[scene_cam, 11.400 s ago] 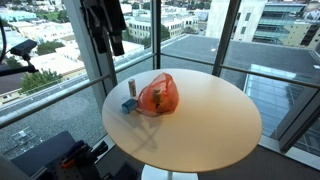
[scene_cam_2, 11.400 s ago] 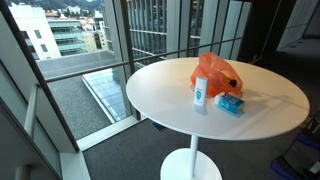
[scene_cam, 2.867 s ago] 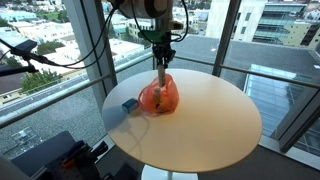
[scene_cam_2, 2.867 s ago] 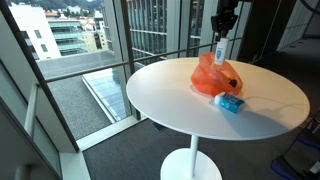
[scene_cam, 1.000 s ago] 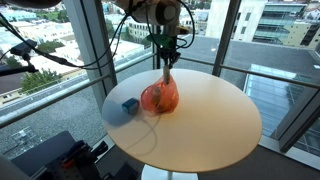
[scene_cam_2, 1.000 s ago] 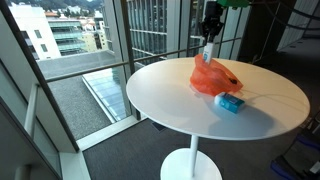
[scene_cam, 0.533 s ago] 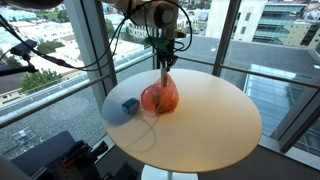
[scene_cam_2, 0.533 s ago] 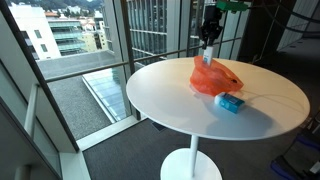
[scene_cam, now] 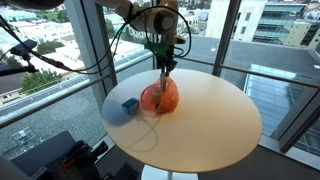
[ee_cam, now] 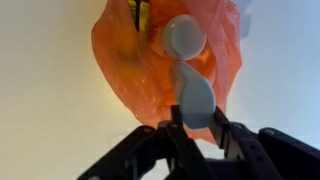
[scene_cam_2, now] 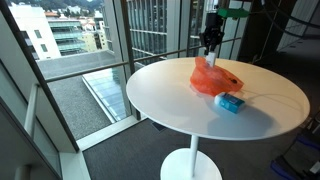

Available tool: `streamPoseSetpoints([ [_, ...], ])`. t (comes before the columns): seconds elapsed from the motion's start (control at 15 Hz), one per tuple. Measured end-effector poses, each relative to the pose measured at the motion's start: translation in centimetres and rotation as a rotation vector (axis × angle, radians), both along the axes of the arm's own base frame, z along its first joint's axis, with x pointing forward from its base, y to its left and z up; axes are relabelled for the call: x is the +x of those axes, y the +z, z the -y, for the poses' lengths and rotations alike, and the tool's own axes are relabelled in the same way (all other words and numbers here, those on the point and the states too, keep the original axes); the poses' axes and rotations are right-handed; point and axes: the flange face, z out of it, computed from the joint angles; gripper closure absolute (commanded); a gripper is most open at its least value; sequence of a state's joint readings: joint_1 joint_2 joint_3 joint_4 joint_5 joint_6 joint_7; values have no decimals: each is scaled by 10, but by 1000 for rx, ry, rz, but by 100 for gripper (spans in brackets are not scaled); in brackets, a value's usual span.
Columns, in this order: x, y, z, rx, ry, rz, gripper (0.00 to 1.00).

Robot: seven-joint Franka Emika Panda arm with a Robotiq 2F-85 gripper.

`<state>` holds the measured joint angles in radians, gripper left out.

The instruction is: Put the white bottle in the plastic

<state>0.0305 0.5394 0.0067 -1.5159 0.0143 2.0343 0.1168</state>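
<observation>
Gripper clamped tight on the white bottle, holding it upright with its lower end inside the crumpled orange plastic bag, which lies on a round white table with a small blue box close beside it

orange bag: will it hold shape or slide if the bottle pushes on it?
Probably floppy: the orange bag looks like thin, crumpled film, so it should cave rather than hold shape. Likely light too: it lies loose on the smooth table, so a push from the white bottle in the gripper could slide it.
</observation>
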Motion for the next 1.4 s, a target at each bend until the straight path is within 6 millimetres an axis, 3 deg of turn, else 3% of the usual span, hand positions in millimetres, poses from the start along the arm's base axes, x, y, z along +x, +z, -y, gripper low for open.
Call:
streamPoseSetpoints([
  [0.93,-14,-41,15,-8,-19,-24,89],
  [1.0,-15,-42,15,-9,-19,-27,47],
  [1.4,-16,-44,15,-9,-16,-31,4],
])
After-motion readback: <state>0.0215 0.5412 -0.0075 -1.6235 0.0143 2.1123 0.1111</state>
